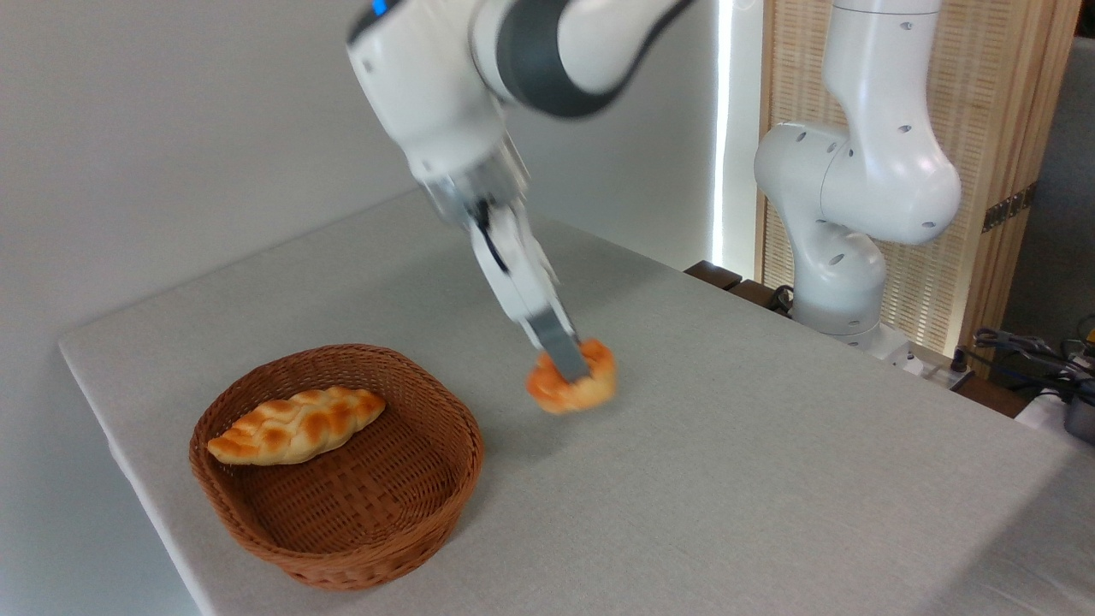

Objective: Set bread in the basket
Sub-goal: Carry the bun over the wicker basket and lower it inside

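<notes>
The bread [592, 390], a small orange lumpy bun, hangs tilted just above the grey table, to the right of the basket. My gripper [568, 363] comes down at a slant from the upper left and is shut on the bread, its near finger lying across the bun's top. The arm looks motion-blurred. The basket [359, 556], round brown wicker, stands near the table's front left corner. It is only a small gap from the bun.
A pale golden braided loaf [295, 425] lies inside the basket against its left wall. A second white robot arm [855, 188] stands at the table's far right edge, with cables [1026, 346] beside it. The table's left edge runs close to the basket.
</notes>
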